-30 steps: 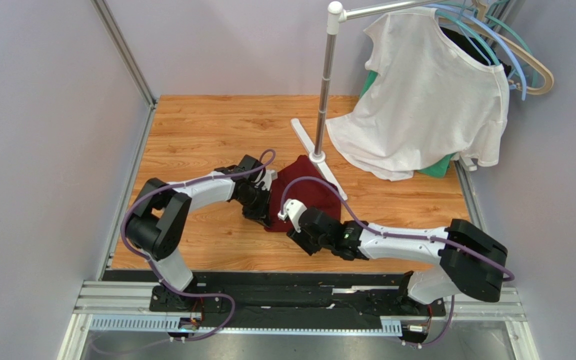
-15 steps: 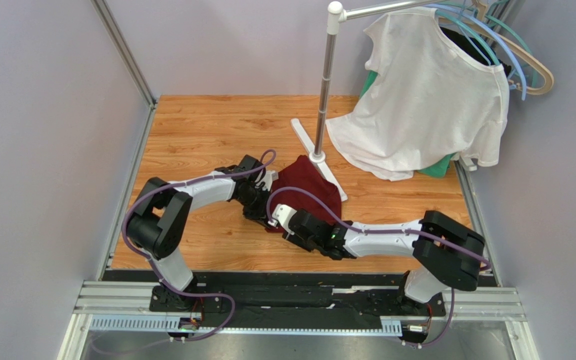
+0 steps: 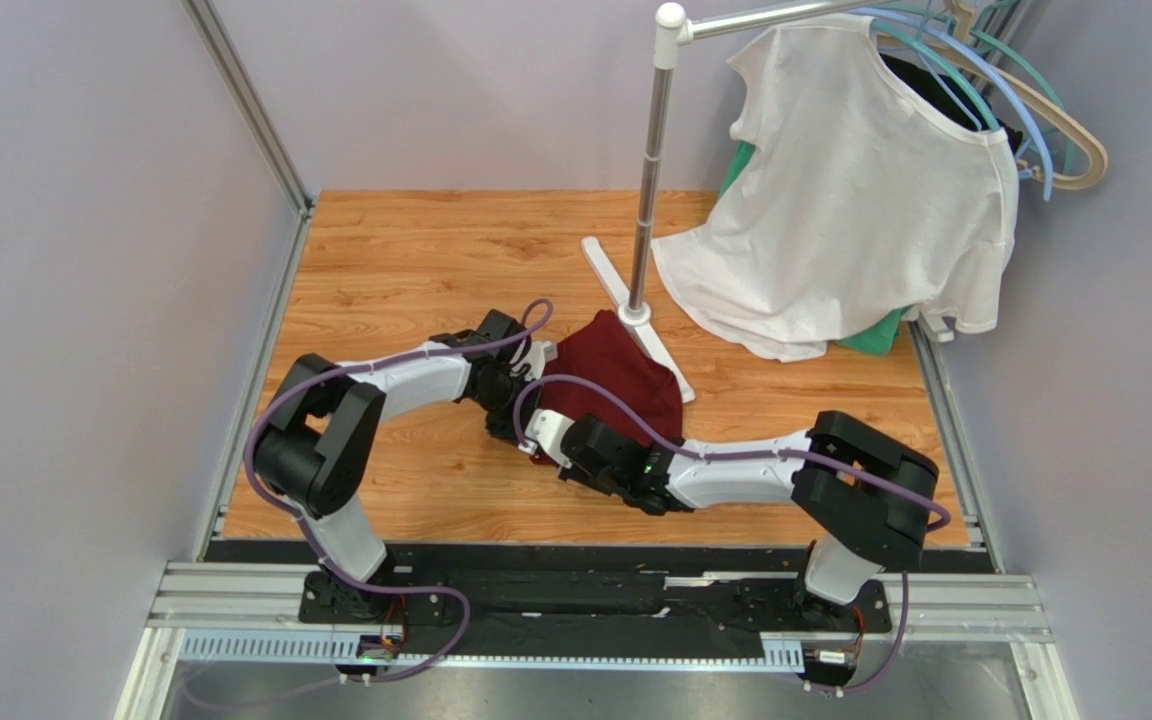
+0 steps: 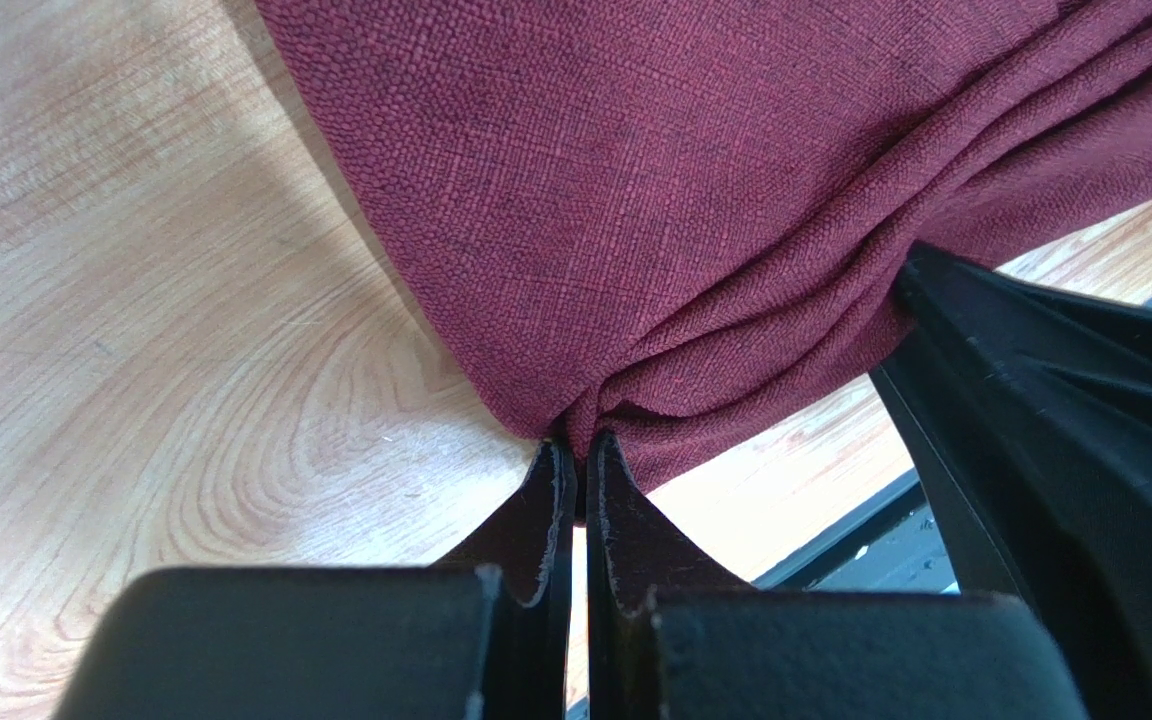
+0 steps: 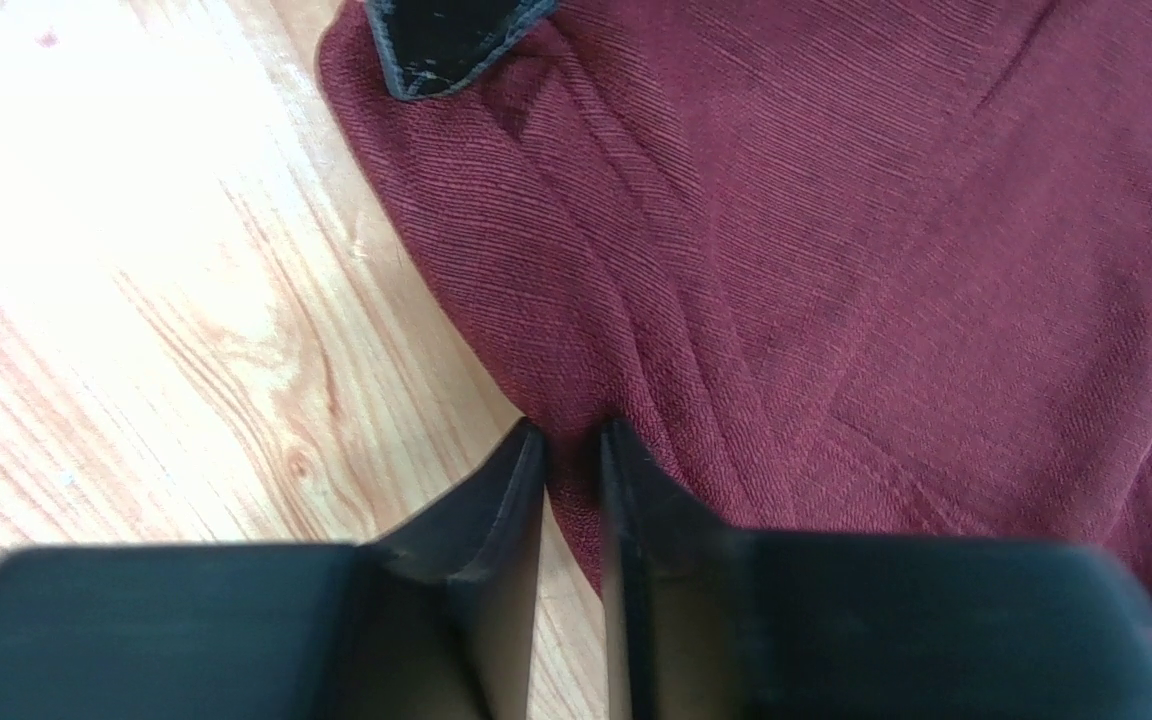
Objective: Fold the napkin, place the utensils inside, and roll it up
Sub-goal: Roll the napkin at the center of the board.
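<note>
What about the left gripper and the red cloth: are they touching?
Touching. The left wrist view shows the left gripper shut on the edge of the napkin, with the cloth bunched into folds where its fingertips pinch it.

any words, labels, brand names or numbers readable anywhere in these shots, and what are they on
None can be read in any view.
The dark maroon-red cloth napkin, the white cotton T-shirt and the light wooden table top carry no print or label.
The left end effector and right end effector are plain black.
Small parts on the grey metal rail are too small to tell.
</note>
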Tool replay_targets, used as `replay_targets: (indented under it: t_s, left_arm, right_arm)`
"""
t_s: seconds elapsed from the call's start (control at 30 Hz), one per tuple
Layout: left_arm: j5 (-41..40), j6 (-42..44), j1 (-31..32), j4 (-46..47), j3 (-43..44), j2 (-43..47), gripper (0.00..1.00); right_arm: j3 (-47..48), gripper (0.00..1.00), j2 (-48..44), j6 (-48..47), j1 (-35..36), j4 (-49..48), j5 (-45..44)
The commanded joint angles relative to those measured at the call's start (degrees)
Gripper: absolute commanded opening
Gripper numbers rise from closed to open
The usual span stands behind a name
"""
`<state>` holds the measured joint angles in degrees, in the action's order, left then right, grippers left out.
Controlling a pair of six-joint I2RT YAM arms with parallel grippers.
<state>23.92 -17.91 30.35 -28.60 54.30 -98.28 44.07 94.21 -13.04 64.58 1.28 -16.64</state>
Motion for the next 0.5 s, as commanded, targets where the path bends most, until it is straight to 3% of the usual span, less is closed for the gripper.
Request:
replay_targets:
  t_s: [0.0,0.13,0.2,0.23,0.27,0.33,0.37,0.47]
  left_arm:
    - [-1.77,1.48,0.24,-2.51,-0.78,-1.48,0.00]
    - [-1.77,0.34,-0.11,-2.25,-1.22,-0.51,0.00]
    - [-2.12,-0.63,-0.46,-1.81,-1.92,0.63,0.09]
    - [-2.56,-0.98,-0.90,-1.72,-2.18,1.16,0.14]
    - [-3.09,-1.51,-1.17,-1.29,-2.62,2.29,0.27]
    - [-3.79,-2.65,-1.69,-0.58,-3.94,3.61,0.41]
    - [-4.06,-3.18,-2.13,-0.06,-4.46,4.93,0.53]
    - [-5.55,-4.94,-2.31,1.09,-7.10,8.18,0.68]
  right_arm:
    - [1.53,0.13,3.61,-0.06,-0.33,6.18,6.00]
    - [2.86,0.03,3.96,0.29,-0.42,9.78,9.17]
    - [3.30,0.00,3.96,0.56,-0.42,10.93,11.01]
    - [3.82,0.00,3.96,0.73,-0.42,11.98,11.28]
    - [4.09,0.00,3.87,0.99,-0.42,12.69,12.41]
    - [4.96,0.00,3.43,1.35,-0.33,14.27,13.56]
    - [5.14,0.00,3.08,1.87,-0.42,14.80,15.13]
    - [5.49,0.00,0.98,2.75,-0.68,15.68,19.61]
